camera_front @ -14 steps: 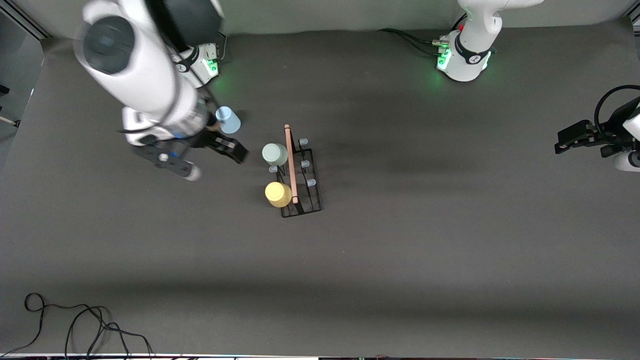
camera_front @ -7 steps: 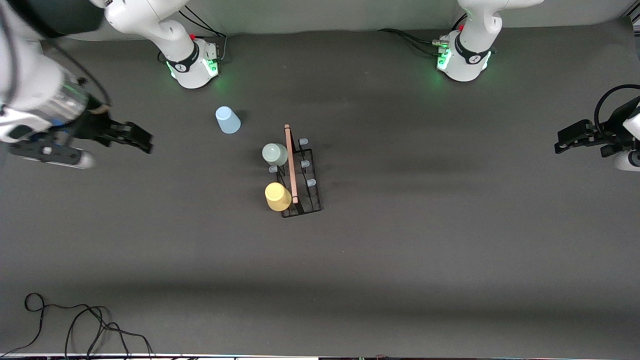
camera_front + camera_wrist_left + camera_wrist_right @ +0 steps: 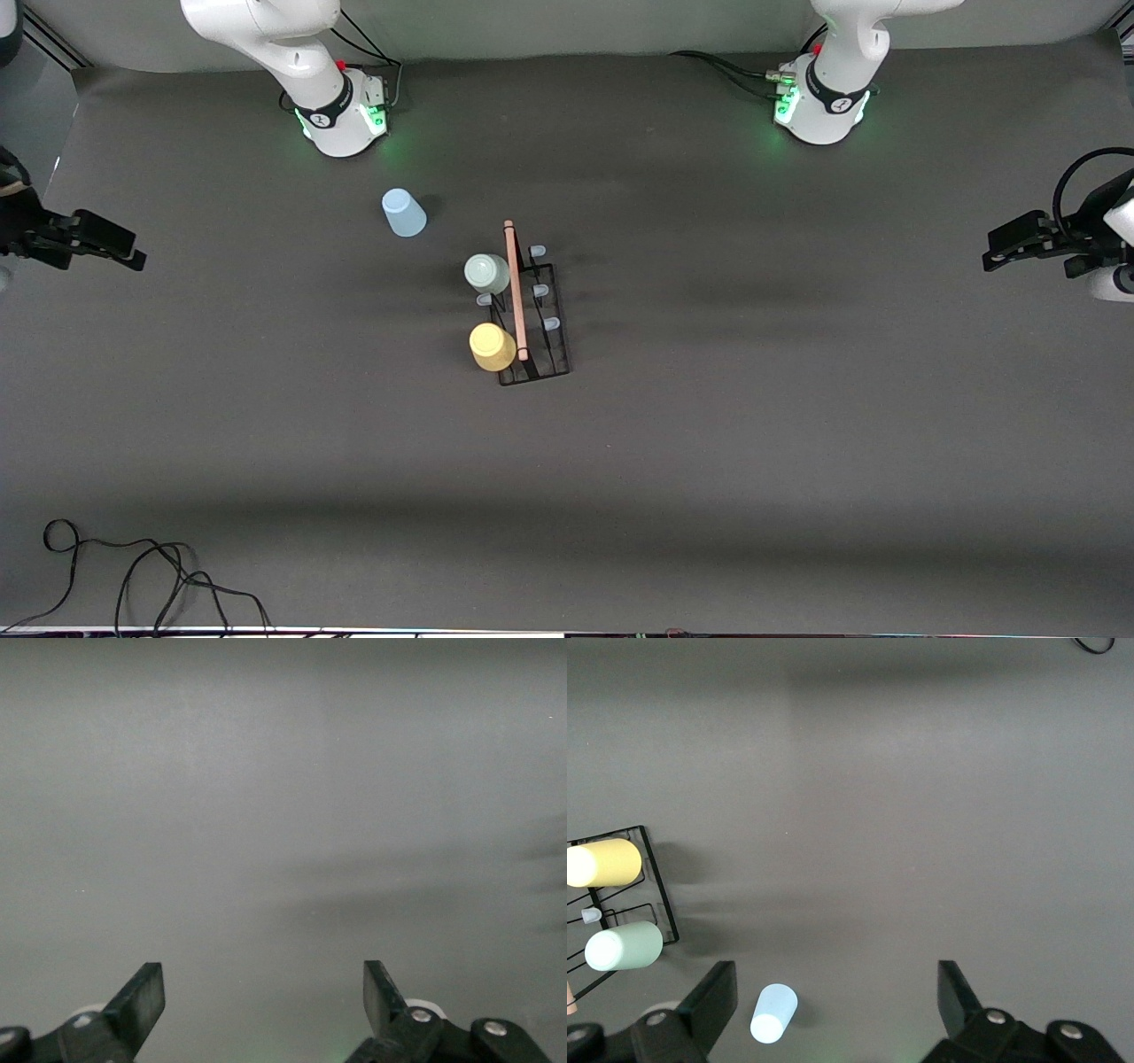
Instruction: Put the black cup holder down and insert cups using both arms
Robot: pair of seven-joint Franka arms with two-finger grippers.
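Observation:
The black cup holder (image 3: pixel 542 323) stands mid-table with its wooden rod handle (image 3: pixel 514 288) on top. The pale green cup (image 3: pixel 487 273) and the yellow cup (image 3: pixel 493 346) sit on its pegs on the side toward the right arm's end. The light blue cup (image 3: pixel 403 213) stands on the table, apart from the holder and farther from the front camera. My right gripper (image 3: pixel 131 258) is open and empty over the table's edge at the right arm's end. Its wrist view shows the holder (image 3: pixel 658 895), yellow cup (image 3: pixel 602 862), green cup (image 3: pixel 623 945) and blue cup (image 3: pixel 772 1012). My left gripper (image 3: pixel 992 258) is open and empty and waits at the left arm's end.
The two arm bases (image 3: pixel 341 115) (image 3: pixel 819 106) stand at the table's edge farthest from the front camera. A black cable (image 3: pixel 133 576) lies near the front edge at the right arm's end. The left wrist view shows only bare grey table (image 3: pixel 283 815).
My right arm has swung from beside the light blue cup out to the right arm's end of the table, gripper empty. The blue cup stays where it stood. The left arm has not moved.

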